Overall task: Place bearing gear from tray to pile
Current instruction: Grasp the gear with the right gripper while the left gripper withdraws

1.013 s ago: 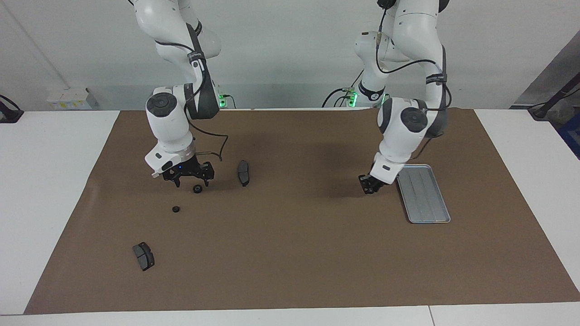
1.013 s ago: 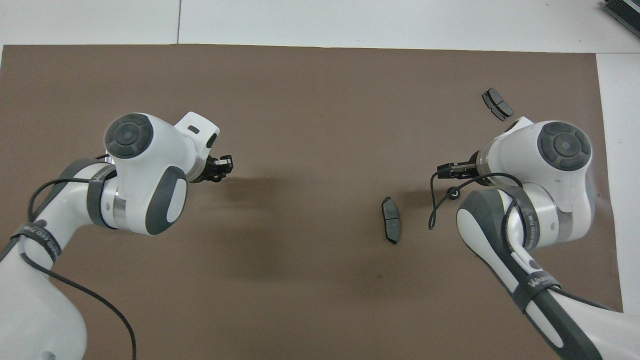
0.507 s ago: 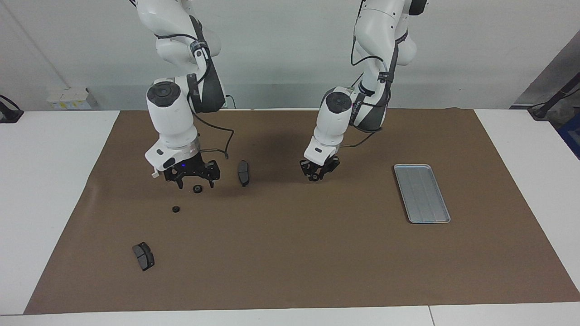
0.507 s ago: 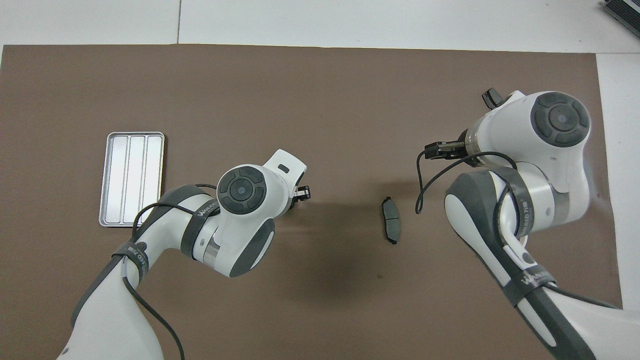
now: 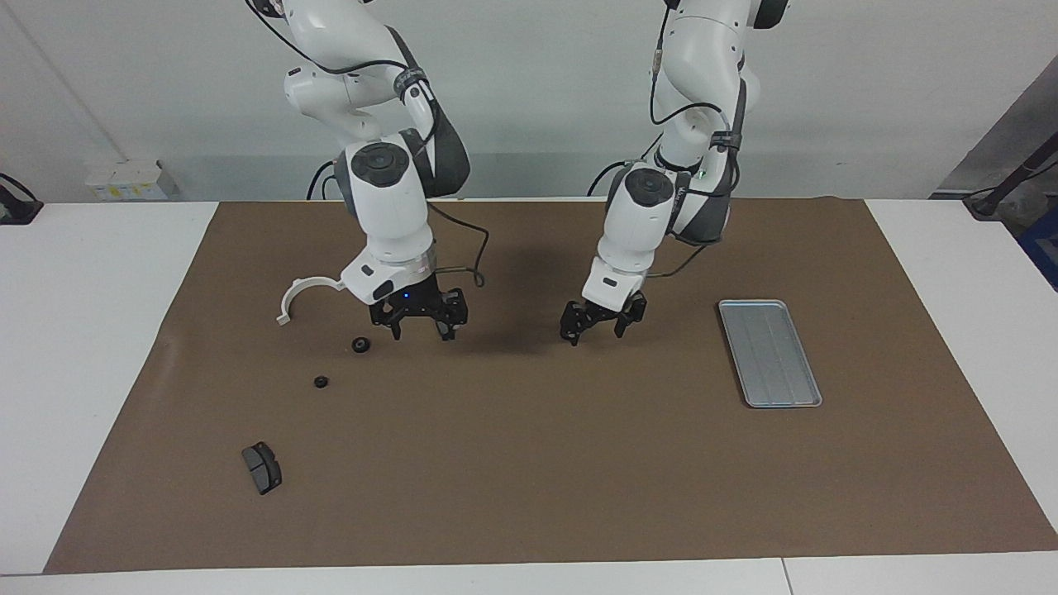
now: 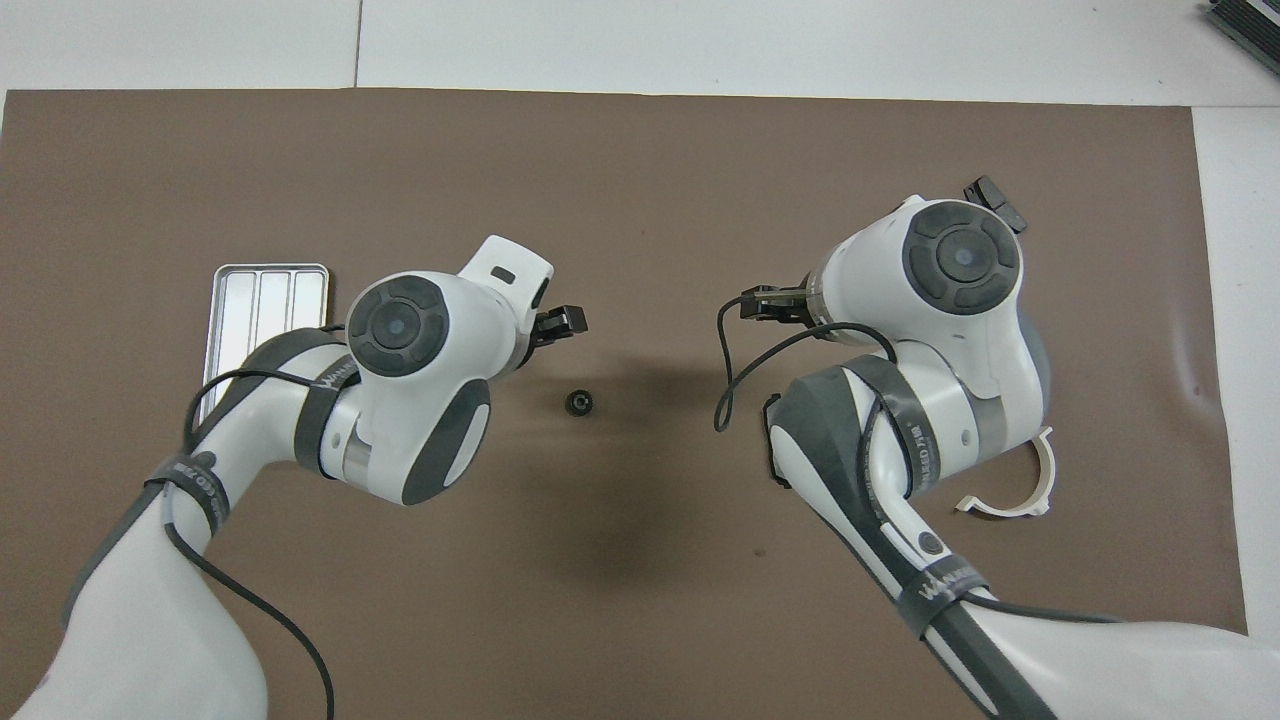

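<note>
a brown mat [image 5: 529, 463] covers most of a white tabletop [image 5: 91, 330], and two white robot arms reach down over the middle of it.

the left pincer [image 5: 603, 321] hangs low over the mat with its fingers spread wide and nothing between them. in the overhead view one small black bearing gear [image 6: 578, 403] lies on the mat close by this pincer, clear of its fingers, in the gap between the two pincers.

the right pincer [image 5: 417, 318] hangs low over the mat too, fingers wide, holding nothing.

dark bands on both arms carry white lettering, too small to read.

the silver tray [image 5: 769, 353] lies well apart from the left pincer, toward the left arm's end of the tabletop; only its ridged floor shows inside the rim.

the pile is scattered around the right pincer: a white half-ring bracket [image 5: 302, 291] near it, a dark brake pad [image 5: 262, 467] well apart from it, and two more small black gears, one [image 5: 360, 345] just beside this pincer and one [image 5: 321, 381] a little further off.
</note>
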Available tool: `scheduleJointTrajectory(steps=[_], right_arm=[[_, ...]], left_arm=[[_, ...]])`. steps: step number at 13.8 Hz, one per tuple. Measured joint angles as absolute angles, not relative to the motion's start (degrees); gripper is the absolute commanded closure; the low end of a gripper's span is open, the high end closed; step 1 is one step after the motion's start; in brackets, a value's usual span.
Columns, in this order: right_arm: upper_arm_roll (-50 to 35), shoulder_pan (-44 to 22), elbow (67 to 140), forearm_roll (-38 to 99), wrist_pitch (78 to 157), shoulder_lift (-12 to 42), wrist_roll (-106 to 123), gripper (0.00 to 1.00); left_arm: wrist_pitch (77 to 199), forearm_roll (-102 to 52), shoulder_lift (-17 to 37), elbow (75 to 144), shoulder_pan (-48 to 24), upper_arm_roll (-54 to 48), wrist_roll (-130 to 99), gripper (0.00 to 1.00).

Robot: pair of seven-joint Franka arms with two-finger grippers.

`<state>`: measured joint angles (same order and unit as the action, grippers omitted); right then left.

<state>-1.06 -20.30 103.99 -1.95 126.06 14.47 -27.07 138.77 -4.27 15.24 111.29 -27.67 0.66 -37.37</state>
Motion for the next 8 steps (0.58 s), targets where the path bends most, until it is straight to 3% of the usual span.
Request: scheduleJointTrajectory(steps=[8], right_arm=[[-1.1,-32.0,92.2,-1.5,126.6,26.4,-43.4,0.00]], left_arm=[[122.3,-4.1,12.7,102.1,-7.6,1.1,-14.5,0.00]])
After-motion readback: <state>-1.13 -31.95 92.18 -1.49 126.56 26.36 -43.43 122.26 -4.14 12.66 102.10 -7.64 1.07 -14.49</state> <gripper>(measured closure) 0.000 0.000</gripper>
